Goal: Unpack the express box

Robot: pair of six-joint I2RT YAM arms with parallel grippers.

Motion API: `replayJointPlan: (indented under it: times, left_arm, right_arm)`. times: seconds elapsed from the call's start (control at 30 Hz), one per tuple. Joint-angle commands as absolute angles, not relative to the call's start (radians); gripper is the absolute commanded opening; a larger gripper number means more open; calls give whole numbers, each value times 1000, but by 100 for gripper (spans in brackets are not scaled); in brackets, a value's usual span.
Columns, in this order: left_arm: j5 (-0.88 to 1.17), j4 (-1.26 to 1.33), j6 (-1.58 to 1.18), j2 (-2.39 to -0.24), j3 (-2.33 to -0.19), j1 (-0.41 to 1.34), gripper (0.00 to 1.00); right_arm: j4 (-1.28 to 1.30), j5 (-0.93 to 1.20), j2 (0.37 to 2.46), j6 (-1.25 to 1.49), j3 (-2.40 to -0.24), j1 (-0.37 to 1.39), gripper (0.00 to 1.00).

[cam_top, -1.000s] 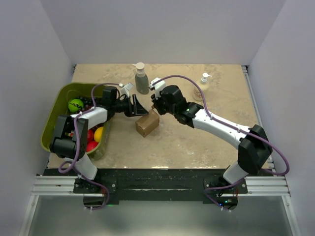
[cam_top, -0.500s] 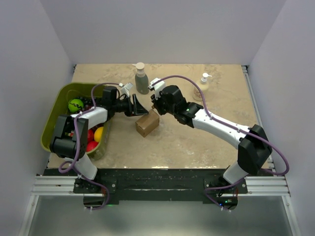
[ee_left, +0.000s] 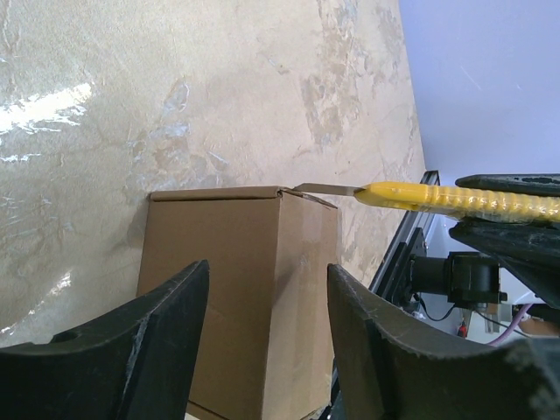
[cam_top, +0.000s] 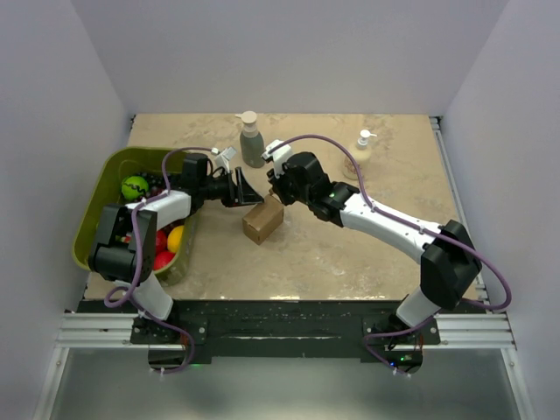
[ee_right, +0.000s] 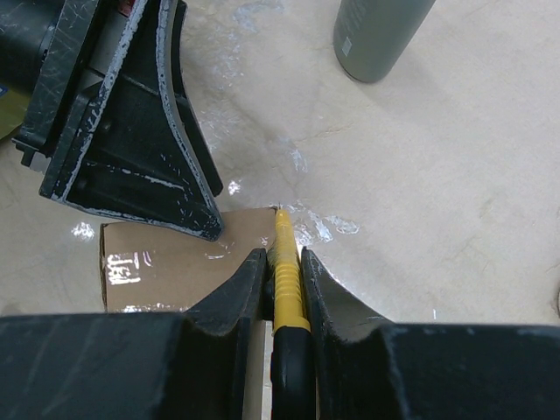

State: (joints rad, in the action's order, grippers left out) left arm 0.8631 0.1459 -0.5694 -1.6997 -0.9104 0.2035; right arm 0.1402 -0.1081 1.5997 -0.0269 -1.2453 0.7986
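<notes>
Left hand [ee_left: 267, 284], right hand [ee_right: 276, 262], one express box [cam_top: 262, 221], one yellow knife [ee_left: 437, 199]

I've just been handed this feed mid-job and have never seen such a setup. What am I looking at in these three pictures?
Two robot arms are bolted at the near edge of the table. The wide picture looks down from above and behind them. The other two come from a camera on each wrist, so the dark shapes at the bottom are that arm's own fingers. On the table sit the express box, a small brown carton, a grey bottle and a pale bottle at the back, and a green bin of coloured balls on the left. The right claw is shut on a yellow knife, its blade at the box's top edge. The left claw is open beside the box; whether it touches I cannot tell.
</notes>
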Motion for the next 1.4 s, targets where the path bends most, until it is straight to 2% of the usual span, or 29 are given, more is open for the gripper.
replayJointPlan:
  times: [0.0,0.17,0.2,0.57,0.6,0.63,0.7,0.73,0.9,1.13,1.23,1.37]
  left_arm:
    - [887,115,-588,-1755,-864,179,56]
    - [893,111,-568,-1769,-868,179,42]
    - [888,106,-563,-1772,-871,179,36]
    - [871,71,-526,-1792,-873,179,28]
    - [877,75,-526,-1790,-871,179,35]
    - [884,81,-526,-1783,-879,179,47]
    - [874,49,-493,-1776,-902,179,76]
    - [870,35,-453,-1770,-923,179,78]
    - [885,-40,-397,-1775,-946,189,79]
    - [862,-132,-235,-1805,-966,244,76]
    - [851,-161,-192,-1831,-983,250,71]
    - [766,-195,-170,-1861,-1017,250,58]
  right_arm:
    - [166,-83,1575,-51,-1270,804,0]
    - [186,-77,1552,-66,-1250,804,0]
    - [192,-75,1551,-69,-1252,804,0]
    - [249,-49,1534,-77,-1243,802,0]
    - [245,-48,1531,-74,-1238,802,0]
    - [245,-43,1531,-69,-1229,802,0]
    - [236,-41,1531,-64,-1227,802,0]
    - [233,-41,1532,-63,-1227,802,0]
    - [226,-49,1539,-74,-1238,802,0]
    - [215,-48,1536,-81,-1226,801,0]
    - [216,-49,1540,-89,-1227,802,0]
    - [235,-45,1529,-92,-1230,796,0]
